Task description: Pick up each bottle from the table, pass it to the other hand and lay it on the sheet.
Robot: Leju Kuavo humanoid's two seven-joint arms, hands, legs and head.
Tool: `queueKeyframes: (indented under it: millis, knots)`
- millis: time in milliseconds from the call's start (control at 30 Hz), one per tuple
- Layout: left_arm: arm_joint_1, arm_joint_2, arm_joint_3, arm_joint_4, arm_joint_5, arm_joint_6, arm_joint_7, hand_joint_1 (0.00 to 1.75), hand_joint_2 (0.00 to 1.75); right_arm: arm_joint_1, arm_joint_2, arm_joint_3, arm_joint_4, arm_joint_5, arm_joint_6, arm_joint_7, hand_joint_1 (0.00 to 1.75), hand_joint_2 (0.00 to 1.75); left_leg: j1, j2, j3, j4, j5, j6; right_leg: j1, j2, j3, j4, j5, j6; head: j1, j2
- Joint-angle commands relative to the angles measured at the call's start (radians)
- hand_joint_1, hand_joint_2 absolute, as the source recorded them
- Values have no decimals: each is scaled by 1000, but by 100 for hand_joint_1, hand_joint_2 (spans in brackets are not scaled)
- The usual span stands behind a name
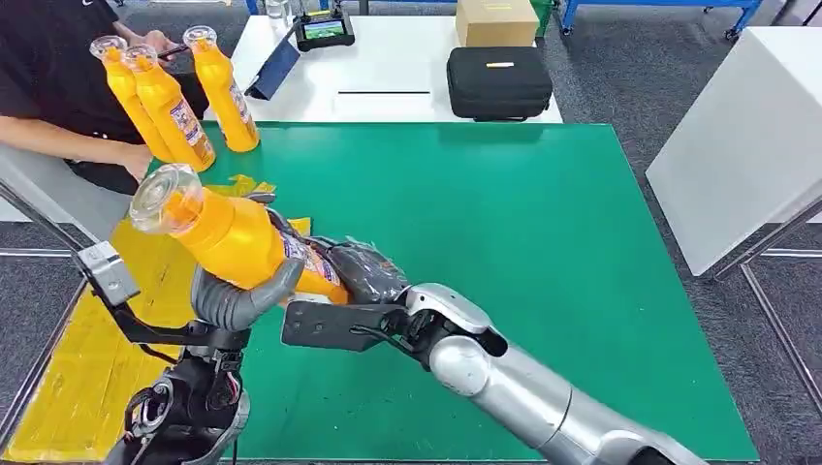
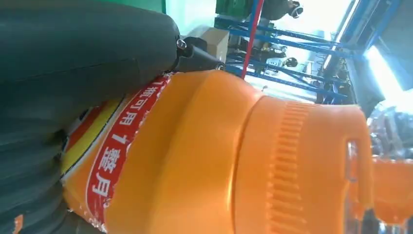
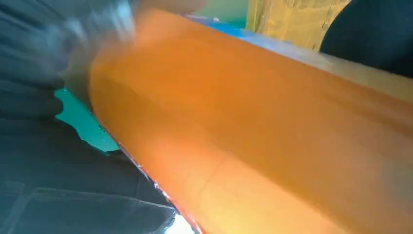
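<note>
An orange bottle with a clear cap hangs tilted above the left part of the green mat, cap pointing up and to the left. My left hand grips its middle from below. My right hand wraps the bottle's base from the right. Up close, the left wrist view has the bottle's shoulder and red label beside the left hand. In the right wrist view the bottle's body lies against the right hand. The yellow sheet lies under and left of the bottle.
Three more orange bottles stand at the mat's far left corner, next to a seated person whose hand is near them. Behind the mat a white table holds a black case, a cardboard box and a tablet. Another white table stands to the right.
</note>
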Motion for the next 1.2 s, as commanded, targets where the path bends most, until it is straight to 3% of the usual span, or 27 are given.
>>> queueKeyframes:
  millis: [33, 67, 200, 300, 433, 500, 567, 700, 733, 833, 933, 1200]
  knots:
    - [-62, 41, -15, -42, -104, 15, -44, 175, 175, 100, -89, 71, 35, -2, -27, -23, 0, 175, 2, -5, 4, -1, 0, -3, 2, -6, 6, -3, -1, 0, 0, 0]
    - [16, 9, 56, -109, -189, 19, -42, 175, 175, 141, -132, 10, 23, 21, -59, -29, 0, 0, 1, -3, 2, -1, 0, -2, 1, -4, 4, -2, -1, 0, 0, 0]
    - [237, 6, 314, -291, -367, 2, -71, 175, 175, 349, -258, -271, -156, 143, -119, -35, 0, 0, 2, -3, 4, -2, -1, -2, 2, -5, 6, -4, -2, 1, 0, 0]
    - [361, 14, 482, -366, -598, 39, -202, 175, 175, 545, -289, -527, -394, 202, -107, -85, 0, 0, 0, -8, 1, -1, -2, -2, 0, -6, 4, -2, -3, 1, 0, 0]
    - [445, 148, 453, -266, -824, 231, -261, 175, 175, 716, -306, -754, -606, 107, -127, -234, 0, 0, 0, -7, -1, -1, -4, -3, -1, -6, 1, 0, -4, 0, 0, 0]
    - [434, 152, 458, -193, -1008, 369, -279, 175, 175, 746, -325, -774, -623, 68, -152, -289, 0, 0, -1, -10, -1, -1, -3, -3, -1, -8, 2, -1, -4, 0, 0, 0]
    - [400, 71, 545, -126, -1208, 369, -314, 175, 175, 761, -341, -768, -626, 47, -173, -315, 0, 0, 0, -11, -1, -1, -3, -3, 0, -9, 2, -3, -5, 3, 0, 0]
    - [382, 73, 546, -104, -1204, 369, -318, 175, 175, 761, -339, -761, -626, 47, -175, -314, 0, 0, -1, -7, -1, -2, -3, -2, -1, -4, 2, -3, -4, 3, 1, 0]
    - [381, 82, 549, -83, -1323, 369, -262, 175, 175, 753, -341, -744, -621, 47, -182, -314, 0, 0, 0, -7, 1, -1, -3, -3, 0, -5, 4, -3, -4, 2, 1, 0]
    - [341, 188, 408, 79, -1559, 343, -39, 175, 175, 774, -341, -741, -648, 43, -189, -306, 0, 0, -1, -6, 1, -2, -2, -3, -1, -4, 4, -3, -3, 2, 0, 0]
    - [273, 218, 284, 261, -1620, 268, 93, 175, 175, 786, -334, -740, -662, 41, -166, -304, 0, 0, 0, -10, 6, -5, -1, -4, -1, -11, 9, -5, -3, 2, 0, 0]
    - [231, 217, 204, 381, -1613, 184, 183, 175, 175, 784, -335, -729, -663, 43, -155, -313, 0, 0, 1, -2, 5, -2, -2, -3, 0, -3, 6, -3, -2, 0, 0, 0]
